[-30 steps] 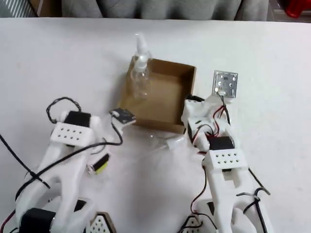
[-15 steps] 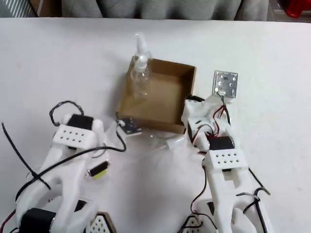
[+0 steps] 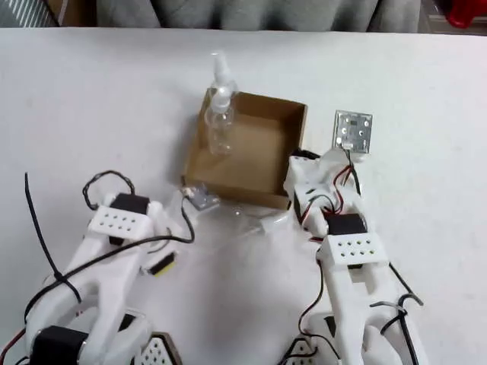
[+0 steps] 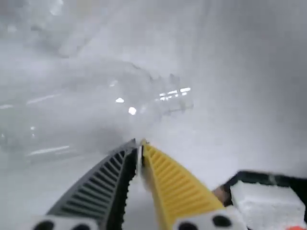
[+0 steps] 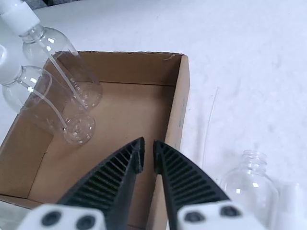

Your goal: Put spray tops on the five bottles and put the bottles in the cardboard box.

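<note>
Two capped bottles sit in the cardboard box; the third bottle lies uncapped just outside its wall facing the arms, so the left pincer, shut empty near it, should open to grasp it, while the right pincer is open a crack, holding nothing.

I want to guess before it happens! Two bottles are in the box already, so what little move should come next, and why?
Probably the left gripper should open. It is shut, and the uncapped bottle sits just outside the cardboard box, its spray top loose beside it.
</note>
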`<action>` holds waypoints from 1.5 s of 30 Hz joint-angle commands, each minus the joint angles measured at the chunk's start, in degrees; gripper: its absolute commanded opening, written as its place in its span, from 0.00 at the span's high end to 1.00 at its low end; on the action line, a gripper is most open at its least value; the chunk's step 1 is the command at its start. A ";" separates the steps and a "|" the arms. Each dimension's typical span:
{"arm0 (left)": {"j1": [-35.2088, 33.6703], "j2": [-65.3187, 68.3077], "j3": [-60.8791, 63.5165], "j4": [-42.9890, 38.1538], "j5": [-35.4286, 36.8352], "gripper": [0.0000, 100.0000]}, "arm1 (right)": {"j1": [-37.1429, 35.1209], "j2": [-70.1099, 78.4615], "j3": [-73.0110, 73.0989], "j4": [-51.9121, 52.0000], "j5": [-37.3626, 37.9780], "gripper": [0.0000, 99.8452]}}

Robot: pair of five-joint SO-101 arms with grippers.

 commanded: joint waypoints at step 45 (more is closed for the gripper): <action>0.04 -0.40 -13.71 -1.58 -39.21 0.75 | -0.40 -0.13 -3.08 -1.10 0.70 0.98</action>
